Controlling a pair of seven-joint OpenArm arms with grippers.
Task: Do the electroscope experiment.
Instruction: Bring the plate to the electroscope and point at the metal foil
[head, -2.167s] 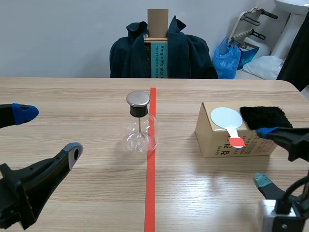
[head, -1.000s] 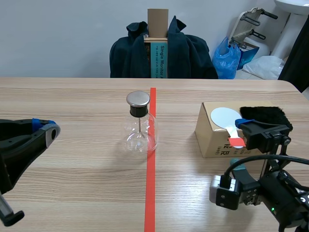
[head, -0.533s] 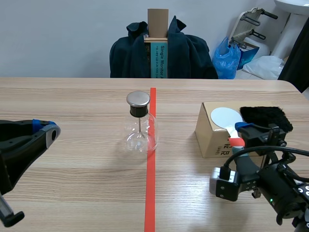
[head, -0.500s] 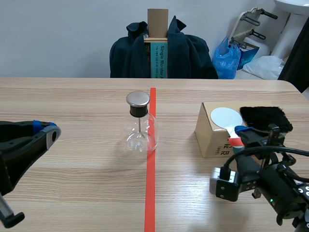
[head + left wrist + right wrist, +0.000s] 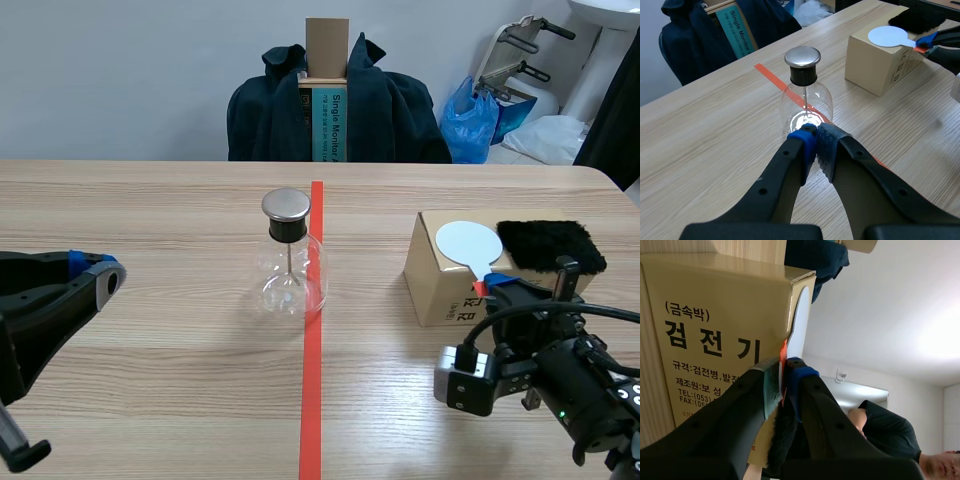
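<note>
Electroscope (image 5: 291, 262) is standing just ahead of my left claw (image 5: 816, 138), which is pressing together empty. My right claw (image 5: 783, 371) is pinching the paddle (image 5: 468, 243) handle atop the box (image 5: 440, 295), black fur (image 5: 550, 243) beside.

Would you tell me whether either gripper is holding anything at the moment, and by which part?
The right gripper pinches the white round paddle by its orange-red handle; the left gripper holds nothing.

Glass flask (image 5: 291, 262) sits right at the tape line (image 5: 311, 400), cardboard box (image 5: 435, 290) off to its right with 1 white paddle (image 5: 467, 242) and black fur (image 5: 550, 245) on top, right gripper (image 5: 493, 285) at the paddle's handle.
</note>
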